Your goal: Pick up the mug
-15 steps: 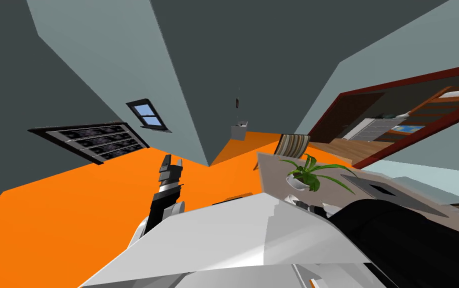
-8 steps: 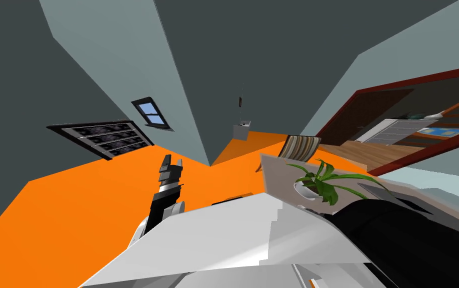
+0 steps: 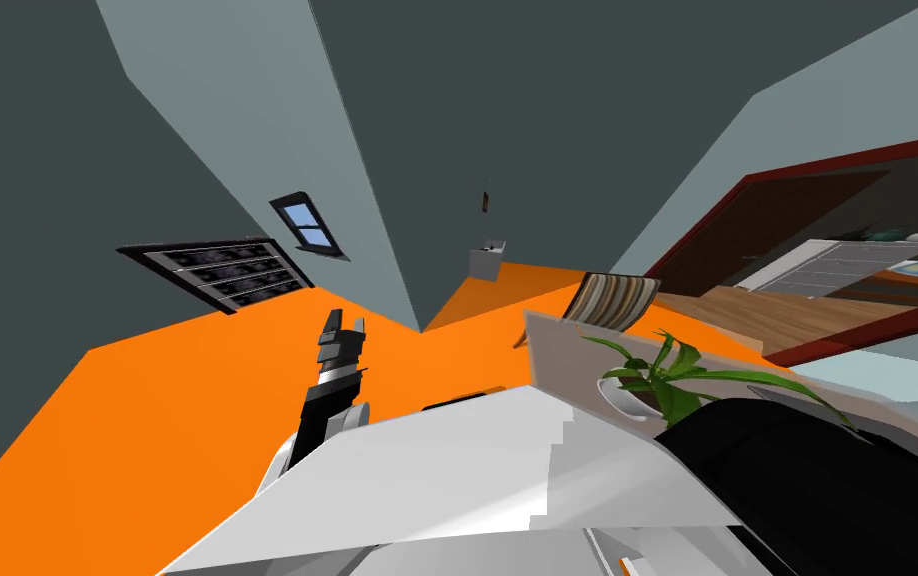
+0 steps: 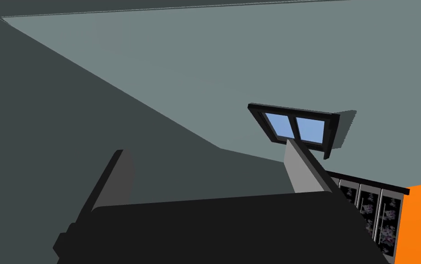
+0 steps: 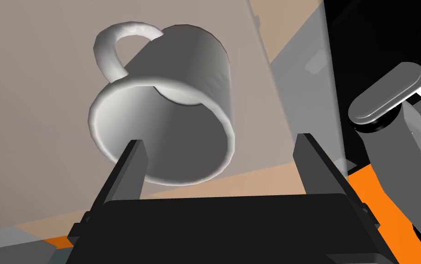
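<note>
One step short of grasping: hovering the right gripper point(image 5: 218, 141), fingers spread and empty, close over the plain white handled mug point(image 5: 182, 91) on the pale beige tabletop point(image 5: 35, 91), likely needing centring before clenching, and holding the left gripper point(image 4: 206, 149), equally spread, aside.
</note>
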Robot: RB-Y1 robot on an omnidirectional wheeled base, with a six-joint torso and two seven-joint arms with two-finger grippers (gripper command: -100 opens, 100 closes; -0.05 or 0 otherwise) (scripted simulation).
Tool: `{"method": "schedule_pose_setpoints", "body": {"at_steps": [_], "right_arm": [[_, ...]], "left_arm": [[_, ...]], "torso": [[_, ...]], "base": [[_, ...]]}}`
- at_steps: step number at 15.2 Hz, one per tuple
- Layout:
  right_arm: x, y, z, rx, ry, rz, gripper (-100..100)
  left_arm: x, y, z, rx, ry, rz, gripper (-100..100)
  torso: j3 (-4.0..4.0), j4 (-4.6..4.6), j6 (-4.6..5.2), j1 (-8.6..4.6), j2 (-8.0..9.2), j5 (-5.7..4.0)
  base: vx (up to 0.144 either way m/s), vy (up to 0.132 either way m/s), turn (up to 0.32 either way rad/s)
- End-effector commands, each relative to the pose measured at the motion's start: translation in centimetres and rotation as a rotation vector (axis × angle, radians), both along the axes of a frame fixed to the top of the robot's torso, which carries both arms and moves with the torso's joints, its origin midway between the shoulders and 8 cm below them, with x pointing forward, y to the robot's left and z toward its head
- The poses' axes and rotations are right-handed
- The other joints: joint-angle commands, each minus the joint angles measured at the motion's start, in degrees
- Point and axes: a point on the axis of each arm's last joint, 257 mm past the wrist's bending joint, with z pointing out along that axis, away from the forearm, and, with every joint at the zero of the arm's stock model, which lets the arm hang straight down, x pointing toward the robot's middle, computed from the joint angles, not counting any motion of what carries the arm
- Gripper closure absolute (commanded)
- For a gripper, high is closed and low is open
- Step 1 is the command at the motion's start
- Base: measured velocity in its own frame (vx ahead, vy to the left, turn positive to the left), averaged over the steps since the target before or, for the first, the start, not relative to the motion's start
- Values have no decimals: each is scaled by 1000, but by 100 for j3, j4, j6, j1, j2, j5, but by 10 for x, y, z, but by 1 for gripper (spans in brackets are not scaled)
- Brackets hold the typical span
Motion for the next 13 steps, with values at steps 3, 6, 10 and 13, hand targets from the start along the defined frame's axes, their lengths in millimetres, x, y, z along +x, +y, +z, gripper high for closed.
{"method": "schedule_pose_setpoints", "body": {"at_steps": [3,6,10,13], "right_arm": [[-5,12,-16,-3,-3,-15,-100],[-4,10,-12,-3,-2,-11,100],[-1,1,-2,-2,0,-2,100],[1,-1,0,-3,0,0,100]], "left_arm": [[0,0,0,0,0,0,0],[0,0,0,0,0,0,0],[0,0,0,0,0,0,0],[0,0,0,0,0,0,0]], "torso": [[6,2,1,-2,11,0],[8,4,1,8,12,2],[6,3,-4,14,9,5],[4,2,-2,41,6,17]], "base": [[-13,-50,62],[-4,-15,8],[0,8,-22],[9,56,-79]]}}
